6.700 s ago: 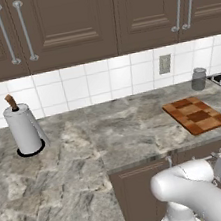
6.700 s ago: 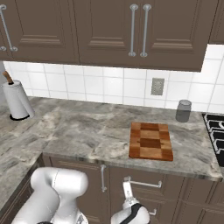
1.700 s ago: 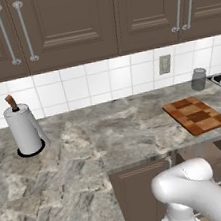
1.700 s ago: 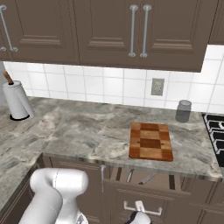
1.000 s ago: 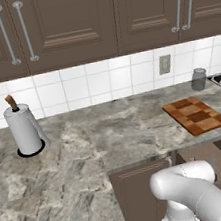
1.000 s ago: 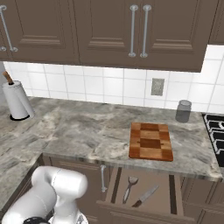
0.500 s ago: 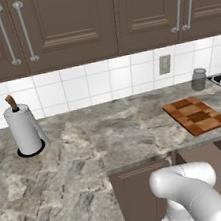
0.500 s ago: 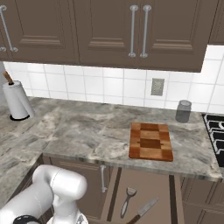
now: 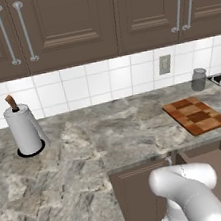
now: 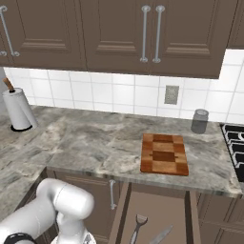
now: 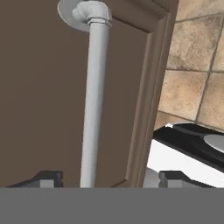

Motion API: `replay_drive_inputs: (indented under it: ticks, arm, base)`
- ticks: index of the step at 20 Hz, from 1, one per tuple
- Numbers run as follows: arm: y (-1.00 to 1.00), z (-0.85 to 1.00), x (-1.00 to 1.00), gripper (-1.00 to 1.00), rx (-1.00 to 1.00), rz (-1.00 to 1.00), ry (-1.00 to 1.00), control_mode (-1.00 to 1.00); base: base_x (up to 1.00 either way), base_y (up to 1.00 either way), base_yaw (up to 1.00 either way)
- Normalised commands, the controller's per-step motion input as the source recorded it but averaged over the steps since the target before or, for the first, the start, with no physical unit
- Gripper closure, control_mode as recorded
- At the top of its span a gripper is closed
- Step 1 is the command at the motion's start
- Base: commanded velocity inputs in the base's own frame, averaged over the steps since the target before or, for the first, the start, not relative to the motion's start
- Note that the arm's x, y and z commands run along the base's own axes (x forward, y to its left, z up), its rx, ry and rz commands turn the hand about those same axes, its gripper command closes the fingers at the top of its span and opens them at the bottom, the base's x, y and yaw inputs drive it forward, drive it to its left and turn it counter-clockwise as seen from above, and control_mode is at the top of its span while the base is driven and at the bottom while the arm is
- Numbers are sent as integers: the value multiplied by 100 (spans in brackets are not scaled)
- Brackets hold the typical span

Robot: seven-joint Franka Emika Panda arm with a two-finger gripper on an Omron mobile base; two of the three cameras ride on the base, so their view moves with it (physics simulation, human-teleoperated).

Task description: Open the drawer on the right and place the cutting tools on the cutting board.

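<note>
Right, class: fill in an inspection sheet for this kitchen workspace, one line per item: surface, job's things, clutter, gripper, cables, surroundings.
Surface: grey marbled stone counter.
Job's things: shallow dark-brown wooden drawer pulled open below the counter; two slim grey-metal cutting tools lie inside; checkered reddish-brown wooden cutting board bare.
Clutter: white paper-towel roll on a stand; small grey jar near the wall.
Gripper: two-finger gripper open, fingertips either side of the grey metal bar handle, not clamped.
Cables: nothing seen.
Surroundings: dark-brown upper cabinets, white tiled backsplash with an outlet, stove edge at right.
</note>
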Motion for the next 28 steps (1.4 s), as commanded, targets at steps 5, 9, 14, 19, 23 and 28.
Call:
replay_drive_inputs:
  ticks: [5, 9, 14, 19, 23, 28]
  arm:
    - [-9, 38, 2, -100, 0, -8, 11, -100]
    - [0, 46, 13, -100, 0, -6, 12, -100]
    - [-1, 97, 0, -100, 0, -5, 2, -100]
    - [1, 100, 0, -100, 0, -3, 0, -100]
    - [6, 100, 5, -100, 0, -1, 0, -100]
    - [16, 80, 42, -100, -2, 0, 2, -100]
  base:
    - [0, 0, 0]
    - [0, 0, 0]
    - [0, 0, 0]
    - [0, 0, 0]
    - [0, 0, 0]
    - [0, 0, 0]
